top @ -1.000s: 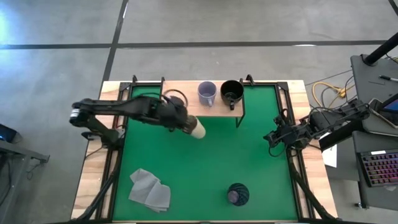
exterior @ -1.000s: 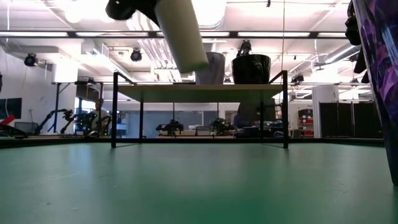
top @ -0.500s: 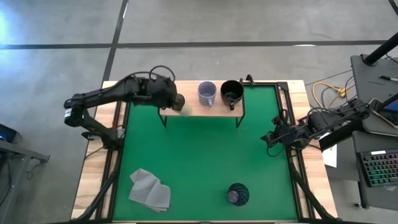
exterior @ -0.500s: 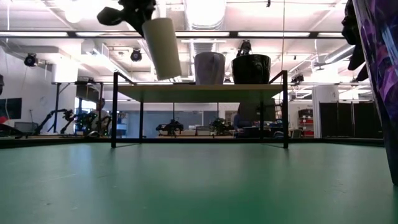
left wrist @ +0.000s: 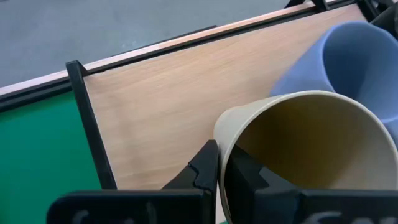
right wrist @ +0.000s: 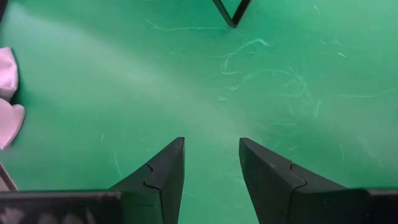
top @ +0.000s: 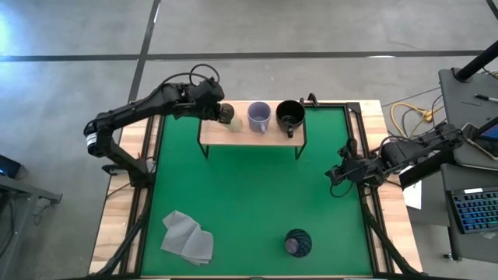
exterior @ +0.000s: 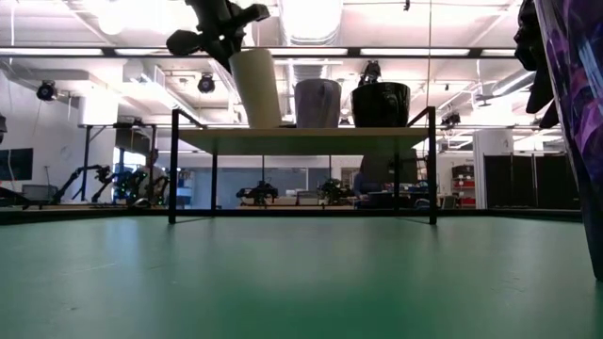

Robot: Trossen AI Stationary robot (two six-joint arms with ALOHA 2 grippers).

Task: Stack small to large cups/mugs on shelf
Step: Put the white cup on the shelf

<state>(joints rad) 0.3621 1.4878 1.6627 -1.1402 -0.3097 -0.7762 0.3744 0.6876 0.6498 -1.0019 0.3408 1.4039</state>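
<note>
The light-wood shelf [top: 233, 137] stands at the mat's far edge on black legs. On it stand a lavender-grey mug [top: 259, 117] and a black mug [top: 289, 115]. My left gripper [top: 216, 113] is shut on the cream cup [top: 227, 117] at the shelf's left part, beside the lavender mug [left wrist: 348, 56]. In the low view the cup [exterior: 256, 89] leans slightly, its base at the board [exterior: 301, 138]. The dark purple tumbler [top: 296, 243] stands on the mat near the front edge. My right gripper [top: 336, 173] is open over the mat's right side. My left gripper holds the cream cup by its rim wall [left wrist: 222, 134], on the side away from the lavender mug. One finger [left wrist: 247, 177] is inside the cup and one [left wrist: 202, 171] outside. The fingers come slanting down from the table's left. The cup's base is at the shelf board; whether it rests there I cannot tell.
A grey folded cloth [top: 187, 237] lies on the green mat [top: 249, 202] at the near left. The shelf's left end [left wrist: 143, 112] is bare wood. My right gripper's fingers [right wrist: 168, 165] hang over bare mat near a shelf leg [right wrist: 231, 12].
My left gripper has carried the cream cup from over the mat toward the table's far edge and a little left, onto the shelf beside the lavender mug. The cup has turned from strongly tilted to nearly upright and come down to the board.
</note>
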